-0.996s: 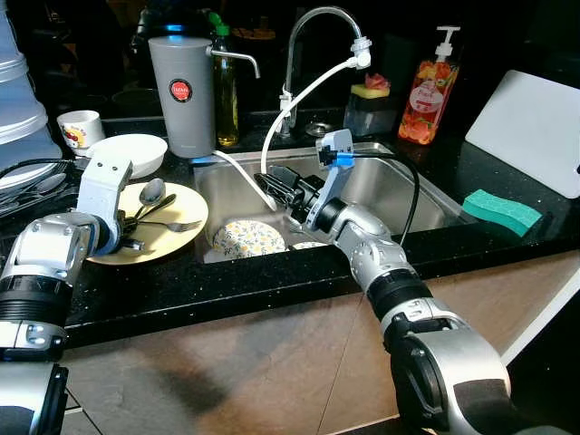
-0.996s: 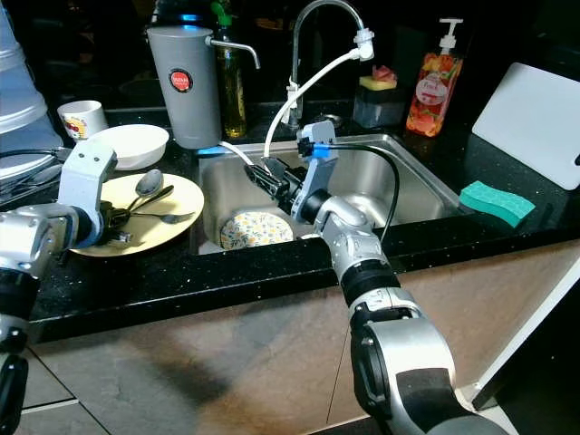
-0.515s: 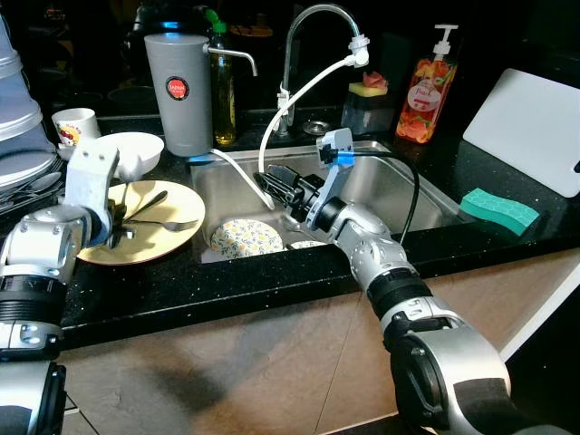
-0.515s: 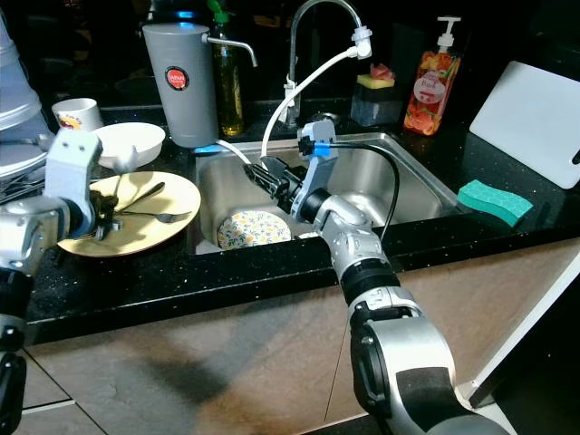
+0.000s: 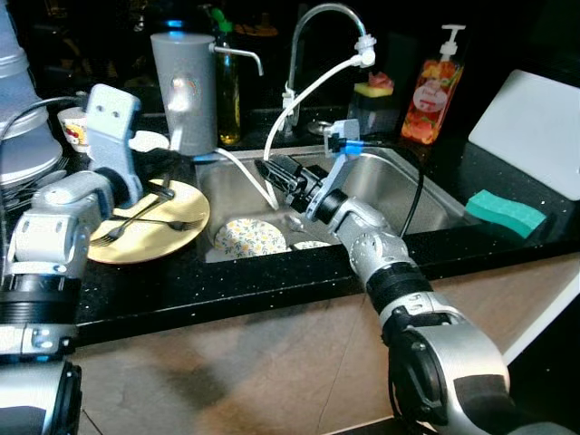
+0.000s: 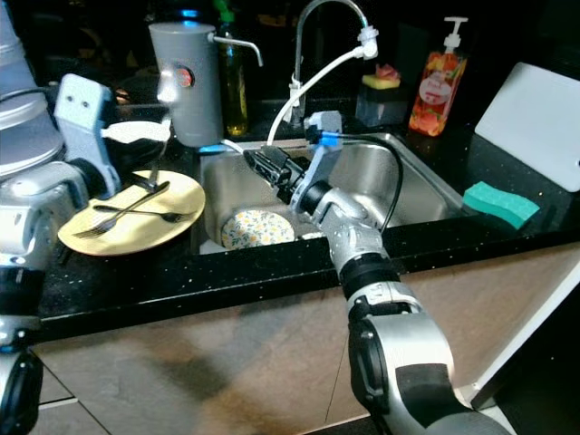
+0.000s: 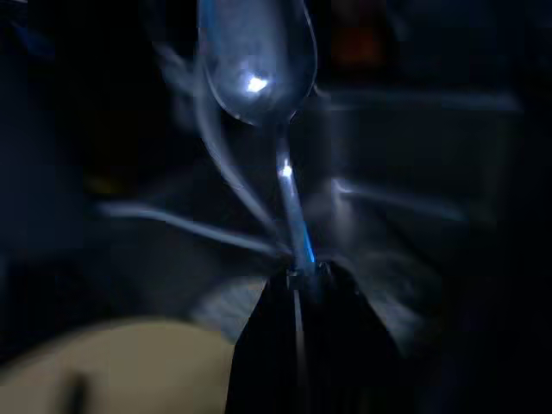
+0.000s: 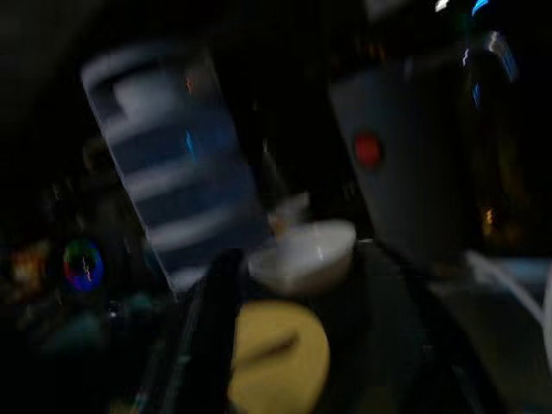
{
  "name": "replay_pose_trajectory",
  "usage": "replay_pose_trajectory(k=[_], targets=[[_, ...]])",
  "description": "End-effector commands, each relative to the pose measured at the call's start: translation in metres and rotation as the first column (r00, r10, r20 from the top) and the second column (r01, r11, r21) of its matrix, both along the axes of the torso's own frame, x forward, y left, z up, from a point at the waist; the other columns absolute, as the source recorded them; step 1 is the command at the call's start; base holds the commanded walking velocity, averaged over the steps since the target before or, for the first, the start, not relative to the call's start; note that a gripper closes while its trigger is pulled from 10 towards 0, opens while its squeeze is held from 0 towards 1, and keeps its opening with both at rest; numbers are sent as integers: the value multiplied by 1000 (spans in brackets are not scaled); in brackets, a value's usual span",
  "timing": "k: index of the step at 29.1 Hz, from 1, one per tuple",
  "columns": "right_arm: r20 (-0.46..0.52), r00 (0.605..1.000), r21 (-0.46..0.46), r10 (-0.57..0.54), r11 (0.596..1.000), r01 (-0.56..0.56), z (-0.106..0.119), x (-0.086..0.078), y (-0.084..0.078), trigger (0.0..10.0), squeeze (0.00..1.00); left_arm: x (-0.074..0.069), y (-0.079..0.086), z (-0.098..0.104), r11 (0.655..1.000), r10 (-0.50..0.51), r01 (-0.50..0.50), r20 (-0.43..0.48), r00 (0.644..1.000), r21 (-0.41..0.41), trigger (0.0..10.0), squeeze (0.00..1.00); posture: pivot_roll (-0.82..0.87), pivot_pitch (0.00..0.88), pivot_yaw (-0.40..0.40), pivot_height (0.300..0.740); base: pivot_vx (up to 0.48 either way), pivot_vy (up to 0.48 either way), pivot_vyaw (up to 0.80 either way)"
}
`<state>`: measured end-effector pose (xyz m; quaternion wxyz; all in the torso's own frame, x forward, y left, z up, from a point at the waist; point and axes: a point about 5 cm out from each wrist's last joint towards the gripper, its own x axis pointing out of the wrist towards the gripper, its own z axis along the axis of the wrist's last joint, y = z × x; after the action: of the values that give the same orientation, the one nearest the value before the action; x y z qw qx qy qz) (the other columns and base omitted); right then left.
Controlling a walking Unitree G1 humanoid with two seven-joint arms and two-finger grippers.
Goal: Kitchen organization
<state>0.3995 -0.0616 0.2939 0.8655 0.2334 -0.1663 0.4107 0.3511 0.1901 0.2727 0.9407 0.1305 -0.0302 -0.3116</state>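
sink (image 5: 426,204): steel basin set in the black counter (image 5: 227,281); floral plate (image 5: 249,237) lies flat on its floor.
right gripper (image 5: 272,169): hangs over the sink's near-left part, beside the white hose (image 5: 308,95) off the tap. Looks empty; can't tell how far its fingers are spread.
grey dispenser (image 5: 184,80): upright on the counter behind the plate.
yellow plate (image 5: 181,227): on the counter left of the sink, two forks (image 6: 136,211) lying across it.
left gripper (image 7: 297,280): raised above the yellow plate's far edge, fingers pinched tight on the middle of the spoon's handle.
spoon (image 7: 259,52): held clear of the plate, bowl out past the fingertips, near the dispenser.
handling: spoon is light, stiff, slick metal. My read is that an end grip lets it swivel; a pinch at mid-handle is steadier. Floral plate is likely breakable, take it by the rim.
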Motion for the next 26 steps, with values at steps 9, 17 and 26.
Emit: replay_pose_trajectory(k=[9,17,26], targets=[[-4,1000,62,12,998,-11,13,-8,19,10000,1000,-1,-3,-24,996,-15,12,28,999,92,0,0,52,21,-37,740,0,0,0],[1,998,-82,-63,995,63,1,-11,28,10000,0,-4,-8,-13,998,-15,7,130,991,61,0,0,45,20,-34,740,0,0,0],[-13,992,-124,-122,985,120,-7,-10,29,10000,0,-9,-13,-10,1000,-16,14,204,979,14,0,0,46,20,-37,740,0,0,0]])
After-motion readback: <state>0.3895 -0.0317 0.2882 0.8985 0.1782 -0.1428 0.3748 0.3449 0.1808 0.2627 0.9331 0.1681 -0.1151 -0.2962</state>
